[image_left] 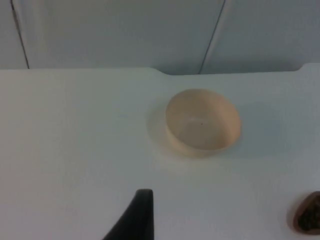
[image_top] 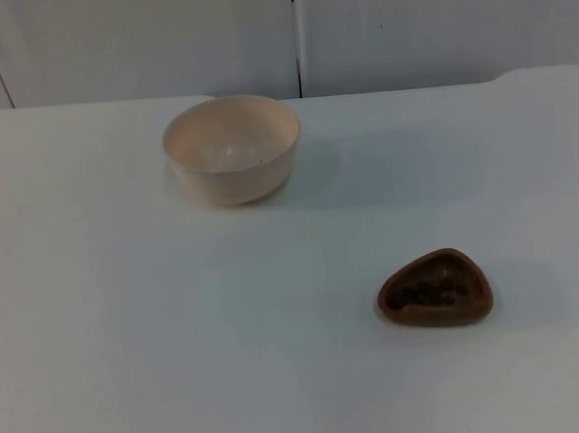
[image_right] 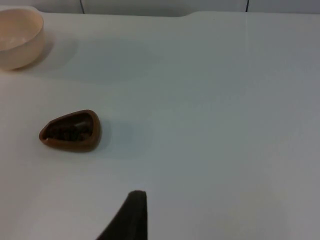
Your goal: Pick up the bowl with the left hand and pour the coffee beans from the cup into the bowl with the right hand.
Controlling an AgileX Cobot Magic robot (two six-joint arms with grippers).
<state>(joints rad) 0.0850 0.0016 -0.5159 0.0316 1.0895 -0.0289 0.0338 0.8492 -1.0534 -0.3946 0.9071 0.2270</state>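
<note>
The bowl stood upright on the table, close before the partition wall. The cup sat on the same table, well apart from the bowl, nearer the camera and to the bowl's right. Coffee beans lay inside the cup.

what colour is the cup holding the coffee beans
Brown: the cup is a warm reddish brown, with darker beans inside. The top view shows it best.
</note>
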